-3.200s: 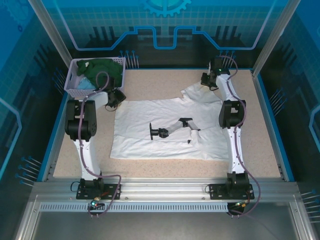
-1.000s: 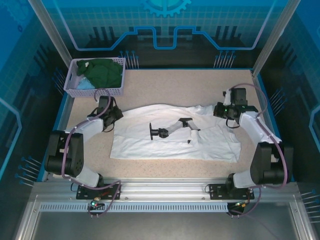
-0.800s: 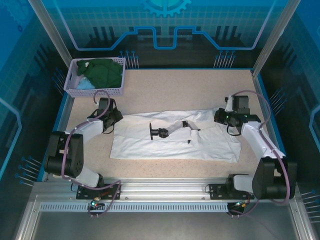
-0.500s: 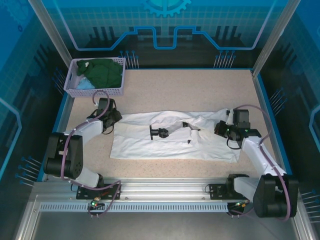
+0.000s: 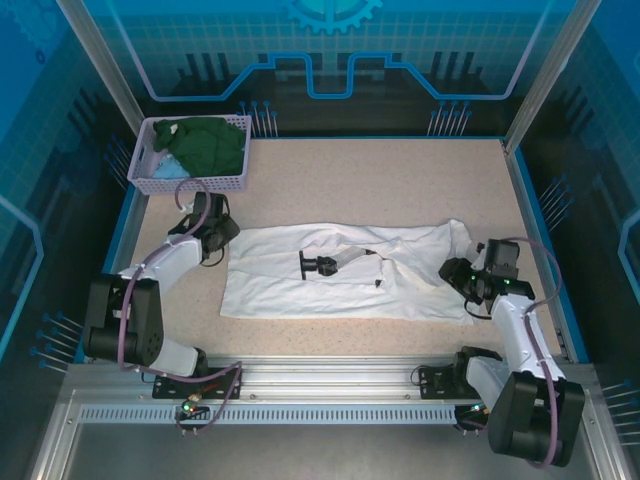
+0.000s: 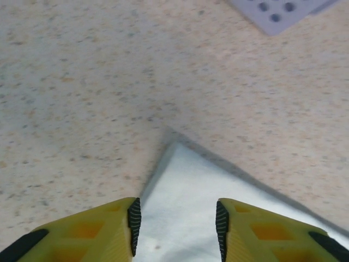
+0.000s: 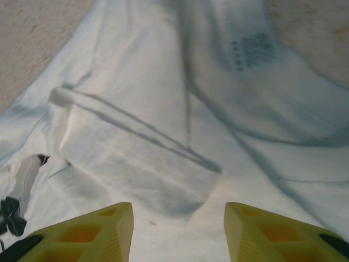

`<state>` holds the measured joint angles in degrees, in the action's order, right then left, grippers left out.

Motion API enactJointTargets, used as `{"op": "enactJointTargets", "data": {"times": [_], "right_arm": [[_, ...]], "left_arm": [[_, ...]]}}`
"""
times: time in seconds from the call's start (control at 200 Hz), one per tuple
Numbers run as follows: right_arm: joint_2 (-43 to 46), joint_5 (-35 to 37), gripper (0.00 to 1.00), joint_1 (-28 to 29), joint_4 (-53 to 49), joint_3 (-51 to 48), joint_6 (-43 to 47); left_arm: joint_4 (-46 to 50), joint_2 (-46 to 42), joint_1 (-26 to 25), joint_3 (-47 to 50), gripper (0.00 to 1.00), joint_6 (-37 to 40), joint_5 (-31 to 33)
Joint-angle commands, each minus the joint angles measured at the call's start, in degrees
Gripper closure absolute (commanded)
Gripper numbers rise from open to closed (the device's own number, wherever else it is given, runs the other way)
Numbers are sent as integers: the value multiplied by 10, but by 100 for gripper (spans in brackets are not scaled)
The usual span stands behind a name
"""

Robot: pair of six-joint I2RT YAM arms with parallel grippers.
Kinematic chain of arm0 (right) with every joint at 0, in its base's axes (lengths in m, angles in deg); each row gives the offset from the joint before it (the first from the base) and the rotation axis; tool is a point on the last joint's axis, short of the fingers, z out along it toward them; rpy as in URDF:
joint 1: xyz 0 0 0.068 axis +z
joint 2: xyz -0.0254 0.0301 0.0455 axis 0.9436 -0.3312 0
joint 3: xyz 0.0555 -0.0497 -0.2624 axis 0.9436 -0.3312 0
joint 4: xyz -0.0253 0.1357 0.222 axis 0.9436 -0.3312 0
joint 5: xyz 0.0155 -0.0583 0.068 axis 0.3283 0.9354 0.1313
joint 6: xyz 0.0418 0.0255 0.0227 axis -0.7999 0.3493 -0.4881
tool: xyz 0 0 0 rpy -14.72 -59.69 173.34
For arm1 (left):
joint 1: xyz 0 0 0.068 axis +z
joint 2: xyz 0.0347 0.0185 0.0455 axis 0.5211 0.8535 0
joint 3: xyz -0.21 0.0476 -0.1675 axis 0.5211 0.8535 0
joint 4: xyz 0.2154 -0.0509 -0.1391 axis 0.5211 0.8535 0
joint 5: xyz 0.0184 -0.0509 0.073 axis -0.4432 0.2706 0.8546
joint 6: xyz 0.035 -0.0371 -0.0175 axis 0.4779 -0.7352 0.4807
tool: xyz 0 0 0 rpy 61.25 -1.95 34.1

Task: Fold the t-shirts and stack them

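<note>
Your left fingers (image 6: pixel 134 218) are spread apart and empty, right over the white shirt's (image 5: pixel 300 295) far-left corner. The shirt lies long-ways, left to right, across the table (image 5: pixel 400 180). Your right gripper (image 7: pixel 178 218) gapes empty over its right end. Compared with half a second ago, the folded far edge lies flatter and your right arm sits nearer you.

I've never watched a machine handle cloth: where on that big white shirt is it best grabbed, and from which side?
Probably its far-left corner, approached from the shirt's left. The white shirt lies flat on the table, so only an edge lets a finger slide under; the open left gripper straddles that corner.
</note>
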<state>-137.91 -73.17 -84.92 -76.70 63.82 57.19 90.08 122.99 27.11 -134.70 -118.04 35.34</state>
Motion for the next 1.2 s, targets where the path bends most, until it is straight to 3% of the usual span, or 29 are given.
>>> {"op": "enactJointTargets", "data": {"times": [0.0,0.11,0.25,0.395,0.5,0.64,0.8,0.98,1.07,1.196], "right_arm": [[0,-27,50,-21,-7,-1,-25],[-13,-32,50,-13,9,29,-36],[-95,-20,51,28,27,93,-34],[-245,26,78,75,-27,230,15],[-331,21,86,89,-40,305,19],[-430,47,86,90,-61,372,23],[-496,29,87,36,-46,391,6],[-573,-3,84,11,-53,445,1],[-586,14,79,-4,-55,457,-11],[-578,-21,74,-48,-15,430,-57]], "left_arm": [[29,-13,-25,-53,51,4,-59],[63,19,-70,-89,44,22,-84],[78,87,-86,-107,45,-4,-135],[81,153,-88,-138,52,-7,-158],[94,194,-90,-166,54,5,-133],[110,233,-83,-192,53,15,-76],[137,241,-48,-198,50,5,10],[151,248,11,-188,50,-27,21],[166,250,19,-195,50,-28,34],[170,240,20,-197,50,-30,48]]}}
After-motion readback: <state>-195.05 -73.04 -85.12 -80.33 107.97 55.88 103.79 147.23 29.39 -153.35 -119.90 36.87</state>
